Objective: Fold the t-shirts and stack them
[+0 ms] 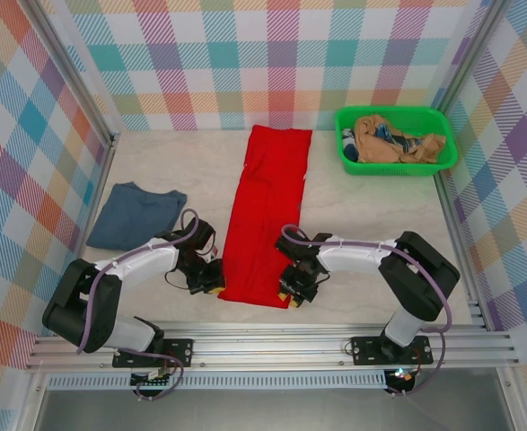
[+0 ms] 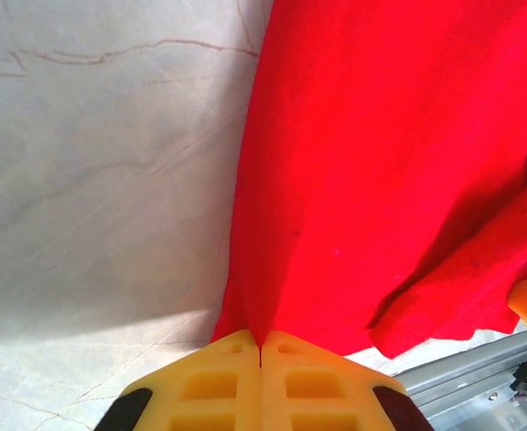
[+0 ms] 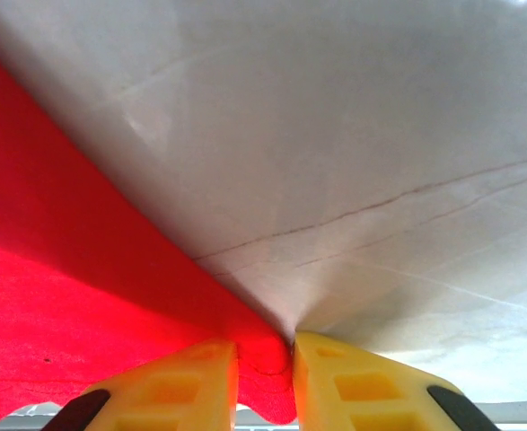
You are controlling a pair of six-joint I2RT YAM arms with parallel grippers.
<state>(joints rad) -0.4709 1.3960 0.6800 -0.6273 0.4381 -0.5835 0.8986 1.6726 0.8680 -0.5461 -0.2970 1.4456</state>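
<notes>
Red shirt (image 1: 267,211): long strip lying on the worktop (image 1: 362,215). We note its near left corner pinched in the closed left fingers (image 2: 209,391), its near right corner between the still closing right fingers (image 3: 357,391). Blue shirt (image 1: 137,215) lies well left, apart.

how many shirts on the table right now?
2. The red t-shirt lies as a long strip in the centre; the slate-blue t-shirt sits folded at left. The green basket holds bunched cloth, maybe more shirts.
</notes>
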